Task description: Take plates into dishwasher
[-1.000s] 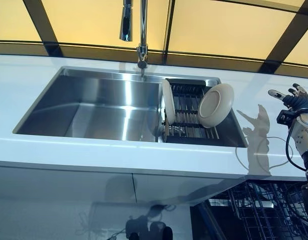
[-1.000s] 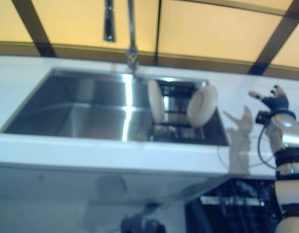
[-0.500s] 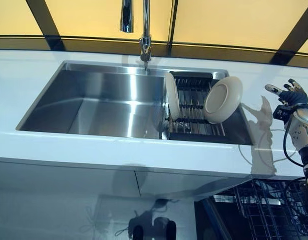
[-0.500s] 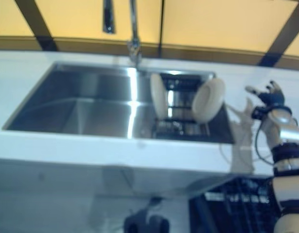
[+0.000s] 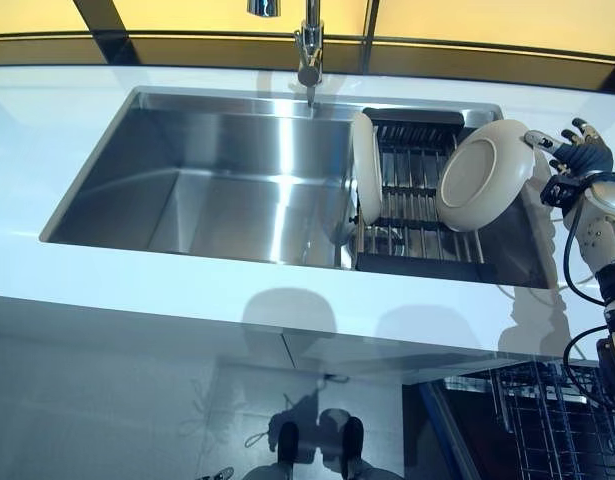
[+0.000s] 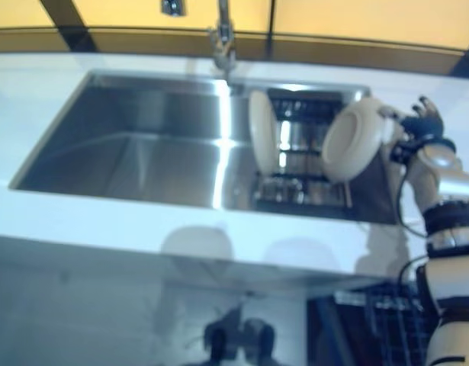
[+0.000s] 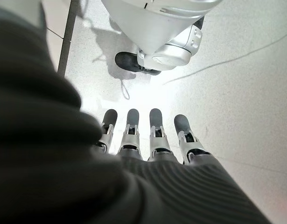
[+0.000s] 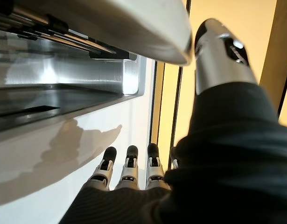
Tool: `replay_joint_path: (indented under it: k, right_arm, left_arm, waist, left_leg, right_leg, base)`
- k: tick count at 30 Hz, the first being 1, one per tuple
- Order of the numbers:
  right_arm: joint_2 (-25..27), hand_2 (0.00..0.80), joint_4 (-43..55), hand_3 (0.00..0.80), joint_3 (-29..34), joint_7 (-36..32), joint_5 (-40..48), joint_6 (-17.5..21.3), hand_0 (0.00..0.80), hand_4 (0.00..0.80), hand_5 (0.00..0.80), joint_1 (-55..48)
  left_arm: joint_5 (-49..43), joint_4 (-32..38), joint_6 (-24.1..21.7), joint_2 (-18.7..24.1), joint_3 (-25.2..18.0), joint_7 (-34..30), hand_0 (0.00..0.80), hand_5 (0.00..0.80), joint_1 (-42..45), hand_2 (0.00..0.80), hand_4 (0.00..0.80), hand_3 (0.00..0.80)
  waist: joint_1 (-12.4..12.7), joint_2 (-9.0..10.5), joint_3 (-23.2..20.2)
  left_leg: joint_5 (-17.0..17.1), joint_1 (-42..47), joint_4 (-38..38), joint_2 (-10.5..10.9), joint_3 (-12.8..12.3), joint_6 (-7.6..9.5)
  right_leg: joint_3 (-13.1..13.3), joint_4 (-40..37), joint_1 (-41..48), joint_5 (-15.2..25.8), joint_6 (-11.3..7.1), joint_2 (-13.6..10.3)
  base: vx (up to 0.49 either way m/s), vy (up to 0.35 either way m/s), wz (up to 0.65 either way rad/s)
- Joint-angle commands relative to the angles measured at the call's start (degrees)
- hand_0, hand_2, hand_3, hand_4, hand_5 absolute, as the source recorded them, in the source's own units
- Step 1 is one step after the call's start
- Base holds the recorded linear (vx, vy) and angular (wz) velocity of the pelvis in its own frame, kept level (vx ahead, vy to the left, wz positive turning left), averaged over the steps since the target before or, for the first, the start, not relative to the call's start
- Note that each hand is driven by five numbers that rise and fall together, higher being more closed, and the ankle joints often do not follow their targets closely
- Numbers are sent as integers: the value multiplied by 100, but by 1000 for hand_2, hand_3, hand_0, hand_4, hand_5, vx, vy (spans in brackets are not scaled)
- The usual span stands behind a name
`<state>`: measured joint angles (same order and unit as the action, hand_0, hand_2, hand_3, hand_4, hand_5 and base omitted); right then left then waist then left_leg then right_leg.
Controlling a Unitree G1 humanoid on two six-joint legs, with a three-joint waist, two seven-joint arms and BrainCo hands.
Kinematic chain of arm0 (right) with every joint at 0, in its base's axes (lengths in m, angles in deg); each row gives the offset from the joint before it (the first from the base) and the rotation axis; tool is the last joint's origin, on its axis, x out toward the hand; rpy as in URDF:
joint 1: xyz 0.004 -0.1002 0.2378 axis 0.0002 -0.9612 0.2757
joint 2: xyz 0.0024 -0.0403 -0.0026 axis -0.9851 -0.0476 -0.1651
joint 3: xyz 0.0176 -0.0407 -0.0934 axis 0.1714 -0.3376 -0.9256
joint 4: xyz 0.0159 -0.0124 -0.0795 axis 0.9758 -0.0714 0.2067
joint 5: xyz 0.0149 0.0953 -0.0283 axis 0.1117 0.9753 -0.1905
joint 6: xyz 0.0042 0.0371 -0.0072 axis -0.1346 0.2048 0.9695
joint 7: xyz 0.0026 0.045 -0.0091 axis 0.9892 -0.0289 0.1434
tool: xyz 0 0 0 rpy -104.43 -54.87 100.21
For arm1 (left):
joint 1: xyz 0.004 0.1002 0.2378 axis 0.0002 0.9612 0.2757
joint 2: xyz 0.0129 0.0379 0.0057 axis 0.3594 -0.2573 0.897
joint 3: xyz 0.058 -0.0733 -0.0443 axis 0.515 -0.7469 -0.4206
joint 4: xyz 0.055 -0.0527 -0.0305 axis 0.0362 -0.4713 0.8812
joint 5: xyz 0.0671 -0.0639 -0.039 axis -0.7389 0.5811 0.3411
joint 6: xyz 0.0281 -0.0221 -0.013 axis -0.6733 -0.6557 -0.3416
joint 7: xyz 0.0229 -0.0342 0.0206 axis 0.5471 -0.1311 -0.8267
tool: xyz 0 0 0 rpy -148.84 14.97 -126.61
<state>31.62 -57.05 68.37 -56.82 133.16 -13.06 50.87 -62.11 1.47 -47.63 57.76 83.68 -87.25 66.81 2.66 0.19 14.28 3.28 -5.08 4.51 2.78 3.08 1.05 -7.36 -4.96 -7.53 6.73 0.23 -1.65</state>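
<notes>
Two plates stand in sink rack (image 5: 417,200): upright plate (image 5: 366,180), tilted plate (image 5: 483,176). Right hand (image 5: 579,160) at its 3 o'clock rim, fingers straight, holding nothing. Left hand (image 7: 148,140) relaxed, idle. Ceramic likely stiff, slippery, breakable; pinch rim.

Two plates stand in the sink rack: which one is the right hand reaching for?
The tilted plate at the rack's right end, its face showing, beside the open right hand. The other plate stands edge-on at the rack's left end, far from the hand.
</notes>
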Motion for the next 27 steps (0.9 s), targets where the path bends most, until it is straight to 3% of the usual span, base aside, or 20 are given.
replay_joint_path:
  k: [1,14,27]
  right_arm:
    - [122,0,130,0,-346,-10,111,51,0,0,0,667]
    - [116,0,220,0,-425,-177,122,-91,0,0,0,710]
    - [-89,0,378,0,-676,-921,51,-833,0,0,0,623]
  left_arm:
    - [129,-127,-47,71,279,-24,0,0,-105,0,0,0]
    - [131,-75,-54,88,292,2,0,0,-99,0,0,0]
    - [58,-80,-67,96,247,33,0,0,-88,0,0,0]
  waist:
    - [134,90,-97]
    - [141,108,-59]
    - [142,185,-106]
  left_leg:
    - [-113,-233,49,90,-54,44]
    - [-126,-205,49,86,-59,34]
    - [-153,-113,49,79,-125,37]
  right_leg:
    - [12,-4,26,-276,-125,57]
    - [-15,-4,69,-294,-119,47]
    - [-6,-4,160,-303,-114,40]
  base:
    - [0,0,0]
    - [0,0,0]
    - [0,0,0]
